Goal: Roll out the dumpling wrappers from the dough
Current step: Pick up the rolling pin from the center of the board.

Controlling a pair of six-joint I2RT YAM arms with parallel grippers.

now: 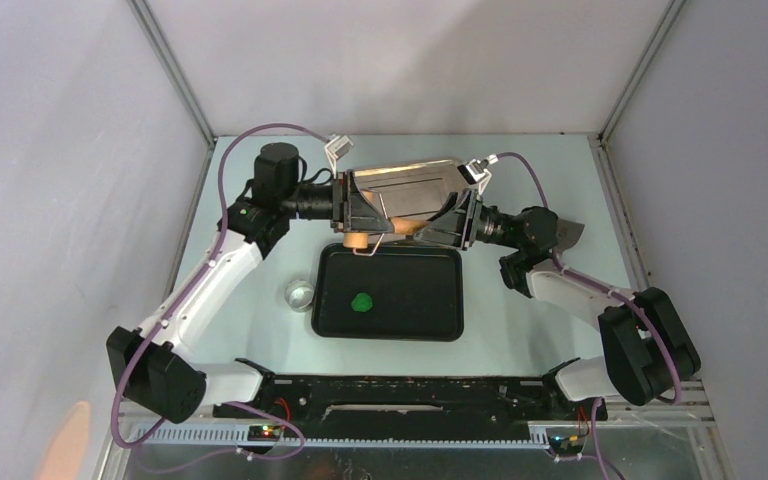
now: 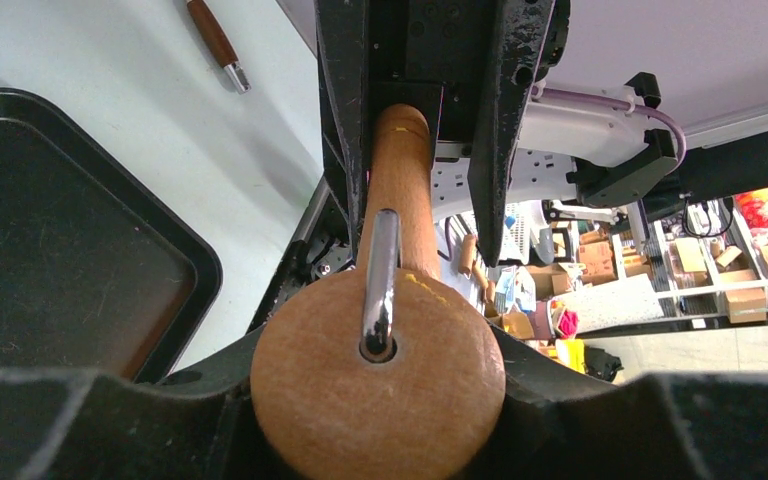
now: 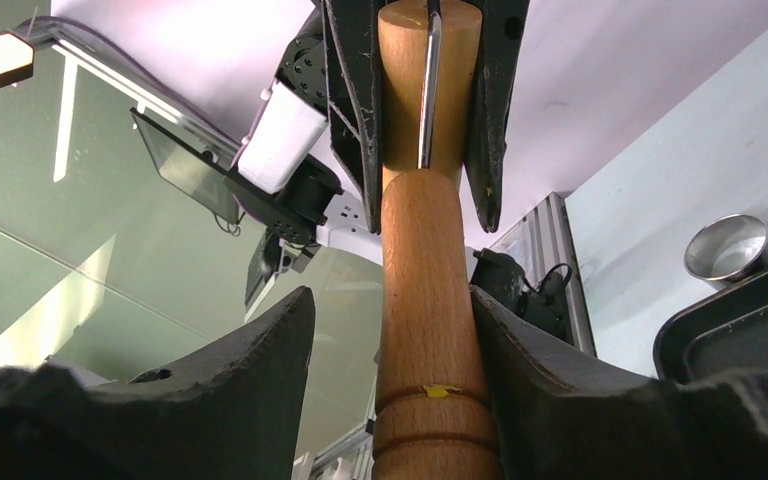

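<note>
A small bright green lump of dough (image 1: 362, 300) lies in the black tray (image 1: 430, 320); no round wrapper shows. A tan wooden roller (image 1: 358, 240) hangs level between both grippers above the tray's far edge. My left gripper (image 2: 378, 400) is shut on the roller's round head (image 2: 380, 390), and it shows in the top view (image 1: 365, 222). My right gripper (image 3: 390, 350) stands around the roller's handle (image 3: 428, 330). One finger touches the handle and the other stands a gap away from it. It shows in the top view (image 1: 445, 228).
A small metal cup (image 1: 300, 294) stands just left of the tray, also in the right wrist view (image 3: 728, 248). A tool with a brown handle (image 2: 217, 40) lies on the table beyond the tray corner (image 2: 60, 250). Walls close in the back and both sides.
</note>
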